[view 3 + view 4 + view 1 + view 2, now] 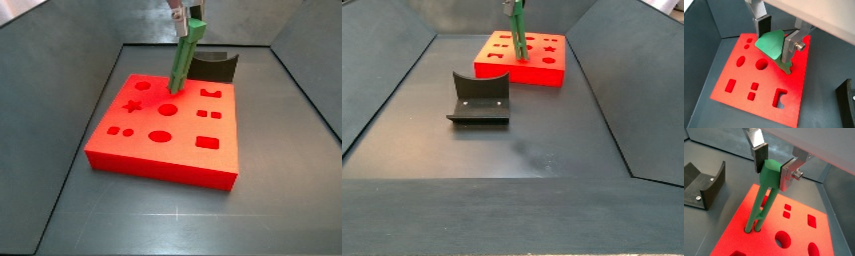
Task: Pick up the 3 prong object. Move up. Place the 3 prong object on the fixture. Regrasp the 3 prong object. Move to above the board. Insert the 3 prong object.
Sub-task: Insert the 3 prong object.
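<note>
My gripper (773, 178) is shut on the wide upper end of the green 3 prong object (764, 198), which hangs nearly upright with its slim prongs pointing down. In a side view the gripper (189, 20) holds the 3 prong object (182, 60) over the back part of the red board (134, 150). The prong tips reach the board's top surface; whether they touch it or sit in a cutout I cannot tell. In a wrist view the 3 prong object (771, 44) lies between the pads above the board (764, 77). The dark fixture (214, 68) stands empty just behind the board.
Grey metal walls enclose the floor on all sides. The fixture (480, 95) sits on the floor in front of the board (543, 70) in a side view, and shows beside the board in both wrist views (701, 183) (847, 100).
</note>
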Controlling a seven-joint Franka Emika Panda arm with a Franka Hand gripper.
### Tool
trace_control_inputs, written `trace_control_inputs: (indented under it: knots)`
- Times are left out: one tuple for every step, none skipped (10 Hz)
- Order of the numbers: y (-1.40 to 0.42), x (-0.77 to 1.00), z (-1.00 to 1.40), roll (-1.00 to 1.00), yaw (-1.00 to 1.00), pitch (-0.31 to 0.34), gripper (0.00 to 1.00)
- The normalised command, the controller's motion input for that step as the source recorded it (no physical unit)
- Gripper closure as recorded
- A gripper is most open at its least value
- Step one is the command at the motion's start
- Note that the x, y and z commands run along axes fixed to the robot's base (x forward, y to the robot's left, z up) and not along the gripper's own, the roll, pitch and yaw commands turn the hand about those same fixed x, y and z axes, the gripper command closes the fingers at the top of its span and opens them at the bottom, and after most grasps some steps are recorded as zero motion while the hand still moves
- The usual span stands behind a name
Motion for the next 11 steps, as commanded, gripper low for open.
trace_control_inputs:
  knots:
    - [0.05, -0.25, -0.06, -0.23, -0.01, -0.373, 1.00]
    - [0.13, -0.43, -0.03, -0.31, -0.08, -0.500, 1.00]
    - [0.14, -0.51, -0.18, -0.14, -0.11, -0.500, 1.00]
    - [0.09, -0.66, -0.27, 0.08, -0.05, -0.484, 1.00]
    - [0.02, -0.43, -0.20, 0.44, 0.11, -0.301, 1.00]
    - [0.00, -0.03, -0.09, 0.50, 0.52, -0.157, 1.00]
    - [0.00, 0.00, -0.01, 0.50, 0.57, -0.126, 1.00]
    - [-0.01, 0.09, -0.07, 0.43, 0.55, -0.203, 1.00]
    - [0.00, 0.24, -0.73, 0.20, 0.08, -0.109, 1.00]
    - [-0.13, 0.27, -0.63, 0.15, 0.00, -0.006, 1.00]
    - [-0.01, 0.24, -0.38, -0.12, 0.00, 0.034, 1.00]
